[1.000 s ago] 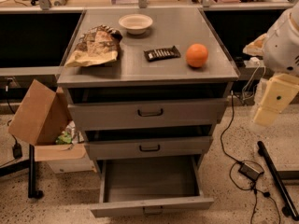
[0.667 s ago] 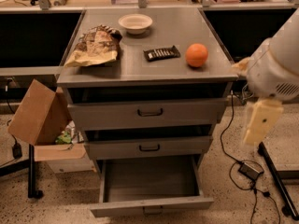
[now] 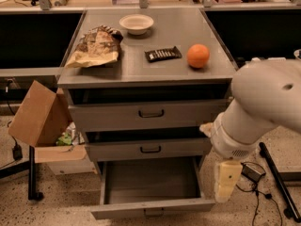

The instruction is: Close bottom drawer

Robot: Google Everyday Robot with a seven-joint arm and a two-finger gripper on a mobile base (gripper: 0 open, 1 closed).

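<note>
The bottom drawer (image 3: 150, 207) of the grey cabinet is pulled far out. Its empty inside shows, and its short front panel with a small dark handle sits at the lower edge of the view. The middle drawer (image 3: 149, 149) and the top drawer (image 3: 150, 113) above it stand slightly out. My white arm (image 3: 263, 102) reaches in from the right. My gripper (image 3: 226, 181) hangs pointing down just beside the open drawer's right front corner and holds nothing.
On the cabinet top lie a chip bag (image 3: 96, 47), a white bowl (image 3: 136, 23), a dark snack bar (image 3: 162, 54) and an orange (image 3: 198, 55). A cardboard box (image 3: 40, 114) stands at the left. Cables and a black stand leg (image 3: 277, 178) lie on the floor at the right.
My arm has swung in from the right and down. The gripper has gone from beside the top drawer to the bottom drawer's right front corner. The drawers have not moved.
</note>
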